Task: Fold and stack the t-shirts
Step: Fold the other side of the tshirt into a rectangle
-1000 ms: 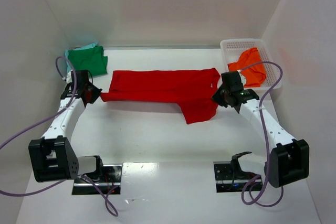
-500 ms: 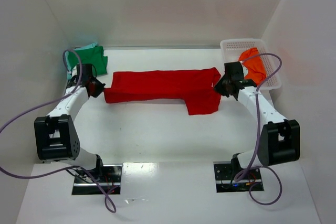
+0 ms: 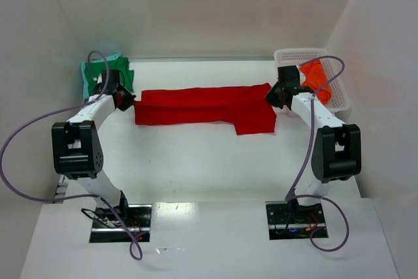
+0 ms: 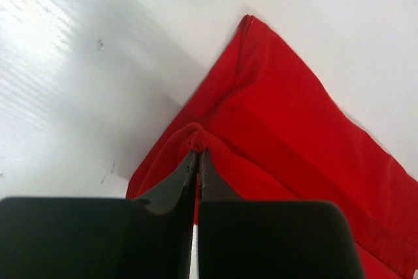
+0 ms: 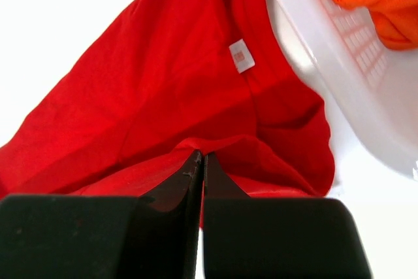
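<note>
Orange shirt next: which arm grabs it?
Likely right. The right tool, shut on the red shirt, is beside the basket holding the orange shirt; the left tool pinches the far end, by the green shirt.

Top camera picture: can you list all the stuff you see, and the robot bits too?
red t-shirt: one, bright red, stretched across the middle of the table.
green t-shirt: one, green, far left corner.
orange t-shirt: one, orange, inside the basket.
basket: one, white plastic lattice, far right corner.
table: one, white.
left arm and right arm: two, white and black, bases at the near edge.
left tool: one, black, shut on the red t-shirt's left end.
right tool: one, black, shut on its right end.
</note>
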`<control>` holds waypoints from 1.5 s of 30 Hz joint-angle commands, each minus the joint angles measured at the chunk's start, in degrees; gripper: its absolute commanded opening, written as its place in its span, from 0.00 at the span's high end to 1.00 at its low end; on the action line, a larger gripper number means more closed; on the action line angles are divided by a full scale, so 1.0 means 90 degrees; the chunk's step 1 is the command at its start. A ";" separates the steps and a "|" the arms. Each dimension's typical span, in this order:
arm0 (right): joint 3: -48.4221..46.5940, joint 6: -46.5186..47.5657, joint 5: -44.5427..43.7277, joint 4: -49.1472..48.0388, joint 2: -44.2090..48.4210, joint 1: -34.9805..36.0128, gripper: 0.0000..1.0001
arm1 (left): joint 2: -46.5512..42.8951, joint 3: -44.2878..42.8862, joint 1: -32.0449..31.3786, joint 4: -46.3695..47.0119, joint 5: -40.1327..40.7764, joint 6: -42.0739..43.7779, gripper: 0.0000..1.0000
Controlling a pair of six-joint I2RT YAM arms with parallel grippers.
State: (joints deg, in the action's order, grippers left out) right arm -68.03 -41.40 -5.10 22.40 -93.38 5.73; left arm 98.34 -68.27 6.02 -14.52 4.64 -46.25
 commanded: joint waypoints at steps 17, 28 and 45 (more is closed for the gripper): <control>-0.0309 0.0177 -0.0361 -0.0487 -0.0923 -0.0353 1.00 | 0.1387 -0.1077 -0.0210 0.0139 0.0373 0.0490 1.00; 0.0049 0.0303 -0.0361 -0.0614 -0.0923 -0.0422 1.00 | 0.1739 -0.1468 -0.0210 0.0139 0.0559 0.0666 1.00; -0.0153 0.1104 0.0399 -0.1246 -0.0097 -0.0422 0.40 | 0.0939 -0.1760 -0.0210 0.0412 -0.0076 0.1632 0.34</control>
State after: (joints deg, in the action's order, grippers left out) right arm -67.90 -34.63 -2.92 15.06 -100.70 2.39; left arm 113.23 -81.65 3.84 -13.98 5.49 -35.59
